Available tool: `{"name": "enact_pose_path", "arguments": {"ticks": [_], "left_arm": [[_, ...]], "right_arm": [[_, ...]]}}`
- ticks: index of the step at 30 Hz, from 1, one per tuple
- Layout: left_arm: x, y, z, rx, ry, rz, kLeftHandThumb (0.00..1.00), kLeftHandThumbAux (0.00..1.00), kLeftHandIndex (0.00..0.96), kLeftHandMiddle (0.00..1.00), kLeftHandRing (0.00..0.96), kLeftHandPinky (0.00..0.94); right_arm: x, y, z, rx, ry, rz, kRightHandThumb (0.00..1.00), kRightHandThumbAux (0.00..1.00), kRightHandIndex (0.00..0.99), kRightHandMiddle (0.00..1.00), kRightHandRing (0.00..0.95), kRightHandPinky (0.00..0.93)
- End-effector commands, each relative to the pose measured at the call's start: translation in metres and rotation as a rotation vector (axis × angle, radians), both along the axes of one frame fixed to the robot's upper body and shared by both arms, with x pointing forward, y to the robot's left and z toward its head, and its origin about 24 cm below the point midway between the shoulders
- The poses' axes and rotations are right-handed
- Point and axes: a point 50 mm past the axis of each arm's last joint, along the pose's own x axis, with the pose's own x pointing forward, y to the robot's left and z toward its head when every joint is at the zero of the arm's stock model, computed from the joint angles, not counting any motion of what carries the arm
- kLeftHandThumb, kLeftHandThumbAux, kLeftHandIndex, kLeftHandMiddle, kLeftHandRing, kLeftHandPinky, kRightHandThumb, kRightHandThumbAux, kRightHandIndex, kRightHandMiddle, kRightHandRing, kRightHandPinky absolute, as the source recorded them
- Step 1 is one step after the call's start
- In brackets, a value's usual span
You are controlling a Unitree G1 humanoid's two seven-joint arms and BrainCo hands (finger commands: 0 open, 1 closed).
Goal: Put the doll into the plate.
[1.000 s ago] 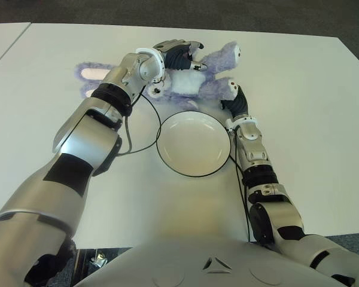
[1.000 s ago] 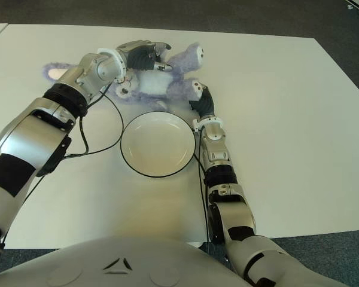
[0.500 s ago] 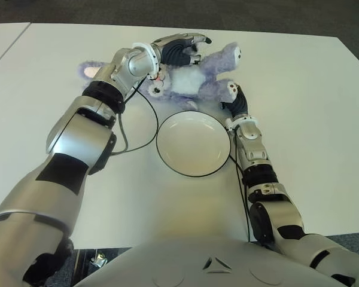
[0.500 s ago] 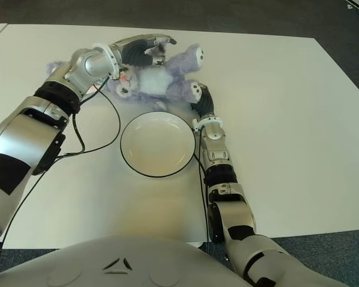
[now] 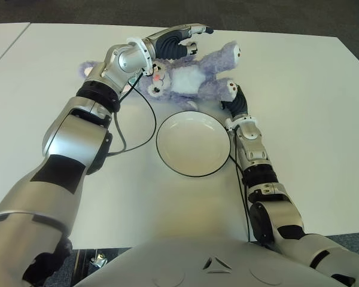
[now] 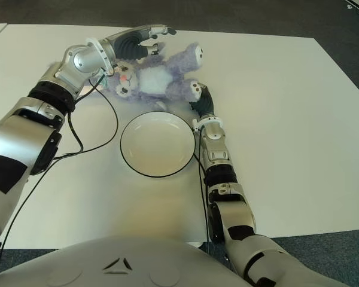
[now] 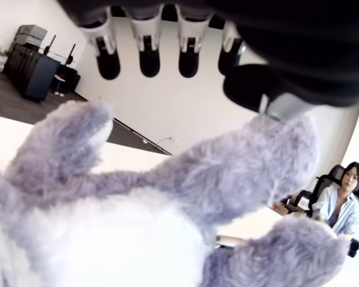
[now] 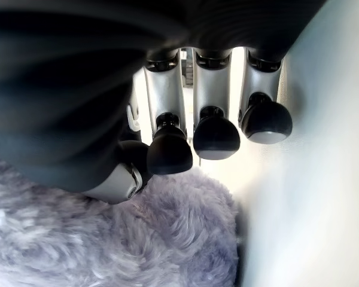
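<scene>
Left eye view shows the white desk (image 5: 305,89) with the purple doll (image 5: 188,78) lying on its back toward the far edge, just behind the empty white plate (image 5: 194,143), not in it. The left hand (image 5: 176,42) sits over the doll's upper side, fingers (image 7: 148,57) stretched out straight and not gripping anything. The right hand (image 5: 234,101) is tucked against the doll's foot by the plate's far right rim, fingers (image 8: 212,134) closed, touching fur.
</scene>
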Motion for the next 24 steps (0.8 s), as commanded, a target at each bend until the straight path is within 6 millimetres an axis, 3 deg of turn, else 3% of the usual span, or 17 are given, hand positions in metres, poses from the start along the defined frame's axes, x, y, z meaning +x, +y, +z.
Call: {"name": "enact_pose_path", "arguments": {"ticks": [1,8,15,24], "left_arm": [[-0.002,0.010,-0.007,-0.002,0.025,-0.001,0.786,0.322,0.000,0.000,0.000,0.000],[-0.004,0.023,0.000,0.061,-0.094,0.060,0.752,0.323,0.000,0.000,0.000,0.000],[-0.006,0.044,0.001,0.272,-0.245,0.148,0.684,0.261,0.000,0.000,0.000,0.000],[-0.006,0.067,-0.001,0.528,-0.278,0.202,0.562,0.188,0.000,0.000,0.000,0.000]], "right_arm": [[-0.010,-0.002,-0.027,-0.007,0.116,-0.007,0.708,0.717,0.441,0.859,0.855,0.868],[-0.010,-0.002,-0.027,-0.010,0.117,-0.002,0.708,0.716,0.441,0.855,0.849,0.855],[-0.010,-0.002,-0.027,-0.010,0.117,-0.004,0.708,0.716,0.441,0.862,0.858,0.865],[-0.010,-0.002,-0.027,-0.017,0.122,-0.001,0.707,0.718,0.440,0.867,0.862,0.864]]}}
